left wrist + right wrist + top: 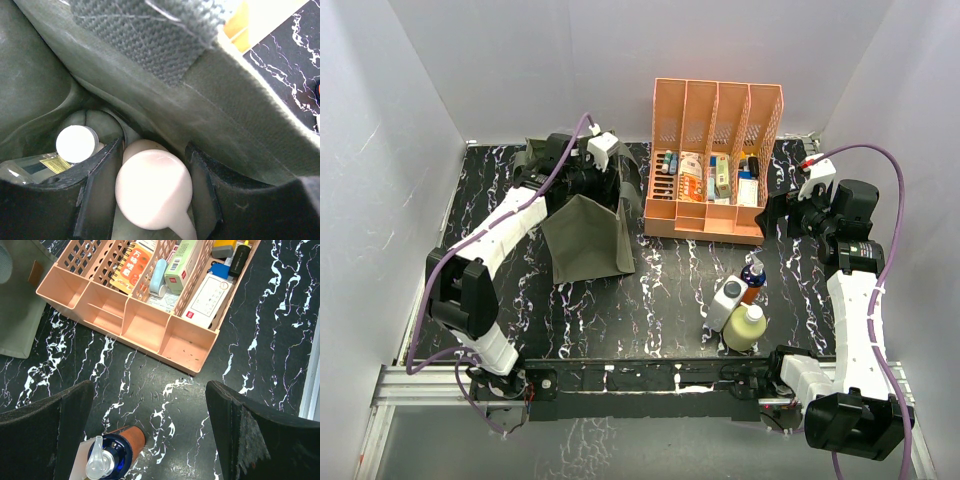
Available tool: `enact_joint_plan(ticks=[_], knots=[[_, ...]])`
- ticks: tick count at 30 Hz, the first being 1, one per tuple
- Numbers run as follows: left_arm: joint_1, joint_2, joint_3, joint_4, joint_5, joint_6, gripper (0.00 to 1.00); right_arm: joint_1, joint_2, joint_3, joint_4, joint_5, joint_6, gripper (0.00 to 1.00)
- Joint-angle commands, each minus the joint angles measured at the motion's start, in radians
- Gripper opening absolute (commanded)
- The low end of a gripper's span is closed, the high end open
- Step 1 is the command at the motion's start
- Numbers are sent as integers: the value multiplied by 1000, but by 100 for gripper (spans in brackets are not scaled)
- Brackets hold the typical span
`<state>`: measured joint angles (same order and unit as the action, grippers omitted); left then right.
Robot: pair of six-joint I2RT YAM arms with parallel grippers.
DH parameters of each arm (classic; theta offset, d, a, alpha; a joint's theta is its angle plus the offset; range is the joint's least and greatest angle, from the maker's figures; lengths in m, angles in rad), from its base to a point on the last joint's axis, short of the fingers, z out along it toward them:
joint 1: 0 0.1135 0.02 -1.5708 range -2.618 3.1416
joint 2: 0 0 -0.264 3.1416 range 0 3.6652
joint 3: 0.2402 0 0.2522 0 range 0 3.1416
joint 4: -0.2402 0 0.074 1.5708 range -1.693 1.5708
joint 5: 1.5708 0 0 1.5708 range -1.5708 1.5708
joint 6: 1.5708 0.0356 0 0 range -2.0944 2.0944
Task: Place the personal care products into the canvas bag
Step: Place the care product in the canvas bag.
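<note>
Left gripper (pixel 153 147): you have it closed on the tall beige plastic bottle (pixel 152 187), a pad against each side. It is already down inside the soft olive-green canvas bag (pixel 588 238), towards the far-left corner of the black marbled counter (pixel 650 300).
Beige bottle: its rounded end faces the wrist camera and its long axis runs along the fingers. A clear bottle with a yellow label (pixel 30 165) lies just beside it, lower in the bag.
Right gripper (pixel 150 387): wide open and holding nothing, hovering near the right edge, just beside the right end of the peach slotted plastic organiser (pixel 705 215).
Nearest loose bottle: the small orange-and-blue pump bottle (pixel 125 445) stands upright, towards the near edge from your right gripper. In the wrist view it sits low, nearer the left finger than the right.
Neighbours: the white grey-capped bottle (pixel 726 302) and the pale yellow bottle (pixel 746 328) stand just beside it, closer to the near edge.
Nearer arm: the right one, clearly, for all three bottles.
Approach, as a judgement: pull back towards the near edge and shift slightly left to centre on the pump bottle.
Bag from these bottles: well apart, towards the far-left corner.
</note>
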<state>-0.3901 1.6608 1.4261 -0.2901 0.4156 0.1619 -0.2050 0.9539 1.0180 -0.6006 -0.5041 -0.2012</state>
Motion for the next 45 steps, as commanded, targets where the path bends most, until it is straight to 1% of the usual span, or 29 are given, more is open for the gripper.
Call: enact_joint_plan(ticks=[1, 12, 18, 19, 20, 26, 27, 29, 31, 32, 35, 38, 42, 45], knots=[[-5, -105, 8, 128, 40, -52, 0, -4, -21, 4, 52, -13, 0, 99], [-4, -121, -55, 201, 27, -67, 0, -4, -27, 1, 51, -13, -1, 99], [-4, -124, -97, 203, 29, -21, 0, -4, -25, 2, 50, -10, -3, 99], [-4, -124, -99, 197, 30, -11, 3, -4, -24, 3, 48, -11, -3, 99], [-4, -125, -99, 192, 32, -5, 8, -4, -22, 4, 48, -11, -4, 99], [-4, -145, -88, 176, 29, 14, 31, -4, -9, 29, 25, -14, -18, 99], [-4, -150, -84, 173, 27, 14, 36, -4, -6, 34, 18, -15, -23, 99], [-4, -158, -74, 164, 23, 14, 52, -4, -2, 43, 7, -19, -29, 99], [-3, -170, -69, 159, 18, 15, 62, -4, 0, 49, 0, -24, -33, 99], [-4, -175, -69, 157, 14, 16, 65, -4, 0, 48, -2, -26, -34, 99], [-4, -189, -67, 148, 4, 16, 72, -4, 3, 49, -7, -32, -36, 99], [-4, -203, -61, 131, -21, 16, 75, -4, 4, 51, -12, -36, -37, 99], [-4, -242, -48, 110, -93, 25, 78, -4, 11, 62, -17, -37, -37, 99], [-4, -271, -8, 71, -180, 28, 80, -4, 17, 68, -18, -39, -36, 99]])
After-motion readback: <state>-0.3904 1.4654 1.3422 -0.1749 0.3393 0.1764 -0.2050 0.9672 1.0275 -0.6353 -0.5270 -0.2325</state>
